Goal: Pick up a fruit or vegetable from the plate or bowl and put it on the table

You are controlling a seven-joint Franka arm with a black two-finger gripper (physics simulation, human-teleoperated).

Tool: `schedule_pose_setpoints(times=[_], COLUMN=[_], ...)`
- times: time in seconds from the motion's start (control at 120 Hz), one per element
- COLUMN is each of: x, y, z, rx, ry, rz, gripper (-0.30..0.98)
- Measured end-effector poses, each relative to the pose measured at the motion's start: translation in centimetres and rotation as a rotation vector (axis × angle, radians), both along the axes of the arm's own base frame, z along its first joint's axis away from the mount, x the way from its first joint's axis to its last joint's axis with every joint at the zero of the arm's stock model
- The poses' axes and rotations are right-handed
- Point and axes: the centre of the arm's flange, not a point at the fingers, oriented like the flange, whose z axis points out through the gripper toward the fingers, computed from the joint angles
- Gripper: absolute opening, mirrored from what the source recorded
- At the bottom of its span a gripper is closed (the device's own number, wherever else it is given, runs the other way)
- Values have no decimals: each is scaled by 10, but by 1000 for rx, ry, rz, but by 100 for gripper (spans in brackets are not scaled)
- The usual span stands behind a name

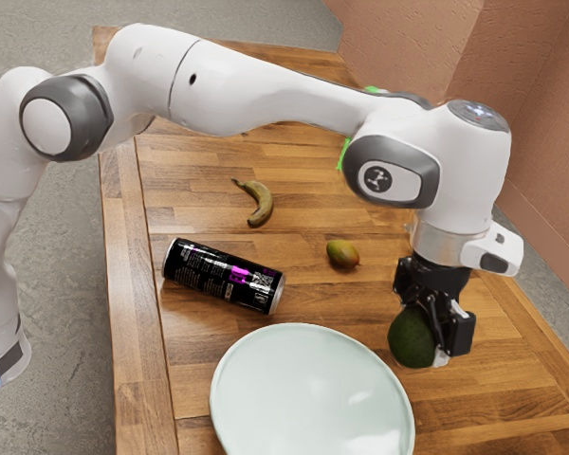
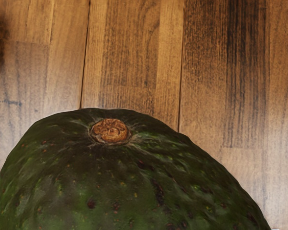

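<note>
1. The black gripper (image 1: 436,339) has a big, dark green avocado (image 1: 411,337); its two fingers are part-way open, as wide as the fruit makes them, with one on each side; the far fingertip hides behind the avocado.
2. The avocado is off the plate (image 1: 313,403); in the exterior view it sits at 2 o'clock from the plate's middle, near the rim but not touching it; I can't tell if its bottom touches the wooden table (image 1: 194,194) or is a bit above it.
3. In the wrist view the avocado is big and bumpy; its round brown stem spot (image 2: 110,131) shows, with the table's wood behind it.
4. A little green and orange mango (image 1: 342,253) lies on the table; in the exterior view it is at 11 o'clock from the avocado and about 12 o'clock from the plate.
5. A black can (image 1: 223,275) with pink marks lies on its side, at 11 o'clock from the plate in that same view; a yellow-brown banana (image 1: 259,203) is at 1 o'clock from the can.
6. The white arm (image 1: 266,90) reaches over the table; bits of something bright green (image 1: 343,154) peek out by it, at 12 o'clock from the mango.
</note>
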Motion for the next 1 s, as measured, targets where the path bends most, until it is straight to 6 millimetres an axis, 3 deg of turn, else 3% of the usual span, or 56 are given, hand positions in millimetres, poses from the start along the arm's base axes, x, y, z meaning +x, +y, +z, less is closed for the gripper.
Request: schedule_pose_setpoints(times=[0.125,0.258,0.442,0.592,0.717,1.0], x=[60,83,95,94,91,91], y=[4,5,18,4,-5,-9], z=[-37,-65,-69,-59,-53,-50], rx=[-17,-1,31,16,10,0], ry=[36,57,41,7,-17,-43], rz=[5,-9,-17,-47,-76,-117], gripper=[45,43,44,44,61,67])
